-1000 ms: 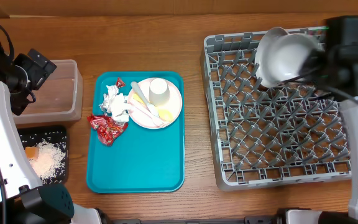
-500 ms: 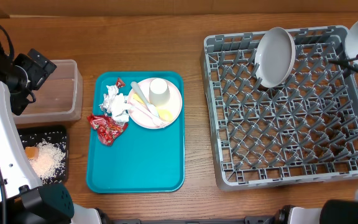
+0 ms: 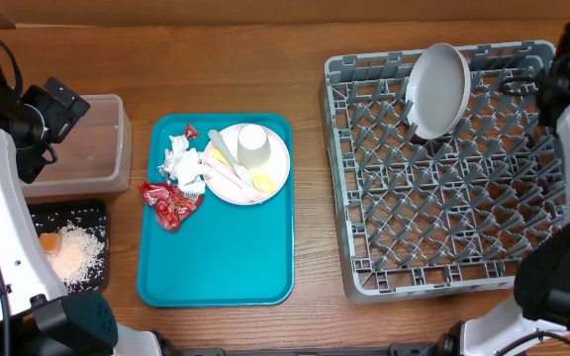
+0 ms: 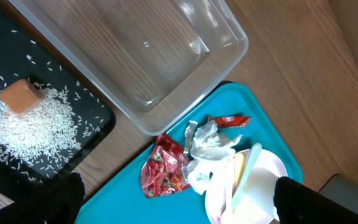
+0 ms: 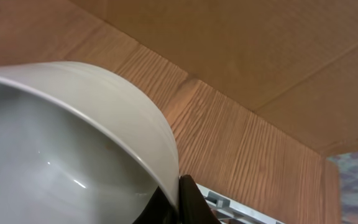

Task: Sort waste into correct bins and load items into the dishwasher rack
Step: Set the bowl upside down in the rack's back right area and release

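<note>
A flat teal tray (image 3: pixel 216 267) lies on the wooden worktop (image 3: pixel 310 247), and beyond the tray runs what looks like a brown cardboard wall (image 3: pixel 216 10).

**Our count, kind by kind**

We count one large square grey plastic rack (image 3: pixel 443 218), one flat teal plastic tray (image 3: pixel 216 257), one clear rectangular plastic tub (image 3: pixel 97 163) and one shallow black rectangular tray (image 3: pixel 67 210). There is one round white plate (image 3: pixel 438 89), one round pale pink plate (image 3: pixel 277 158), one glossy white round bowl (image 5: pixel 73 143) and one small white cup (image 3: pixel 253 145). We also find one yellow spoon (image 3: pixel 262 181), two pale plastic utensils (image 3: pixel 224 150), two shiny red wrappers (image 3: pixel 171 203), one crumpled white paper napkin (image 3: pixel 181 163) and one small orange cube (image 3: pixel 49 242). The loose white rice grains (image 3: pixel 79 252) are too many and too small for us to count.
</note>
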